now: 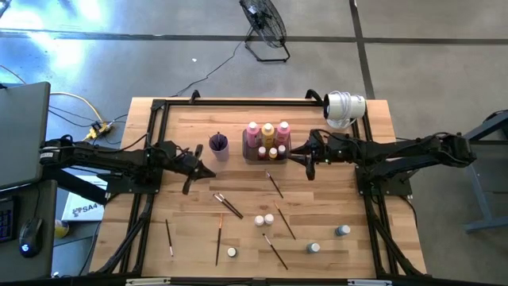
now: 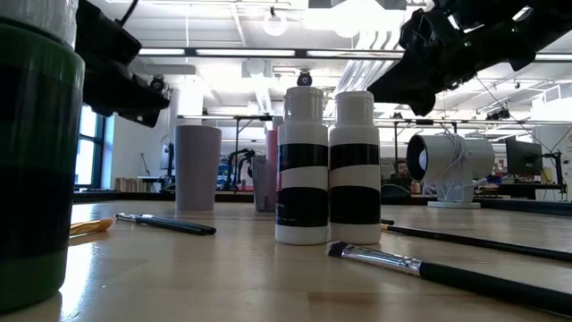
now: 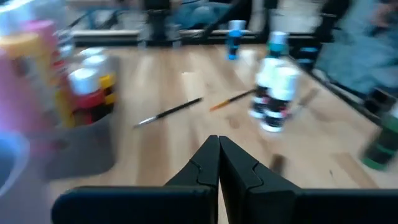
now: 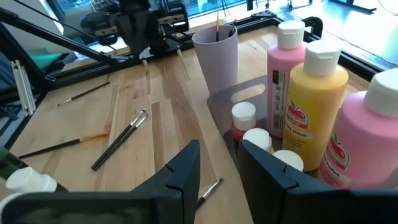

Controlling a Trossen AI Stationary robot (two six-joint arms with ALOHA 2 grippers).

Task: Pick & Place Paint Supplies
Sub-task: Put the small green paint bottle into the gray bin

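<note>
Pink (image 1: 253, 133) and yellow (image 1: 268, 132) paint bottles stand upright in the dark tray (image 1: 248, 157) with small white-capped ones (image 4: 244, 117). Thin brushes (image 1: 228, 205) and small white-capped bottles (image 1: 259, 220) are scattered on the wooden table nearer the front. My left gripper (image 1: 205, 170) hovers shut over the table, left of the tray and below the purple cup; its fingers (image 3: 217, 163) meet with nothing between them. My right gripper (image 1: 300, 159) hovers just right of the tray, open (image 4: 217, 171), holding nothing.
A purple cup (image 1: 219, 144) with a brush standing in it sits left of the tray. A white round device (image 1: 344, 107) stands at the far right. Black frame rails (image 1: 155, 127) run along the table's sides. More brushes (image 1: 275, 250) and bottles (image 1: 314, 248) lie near the front edge.
</note>
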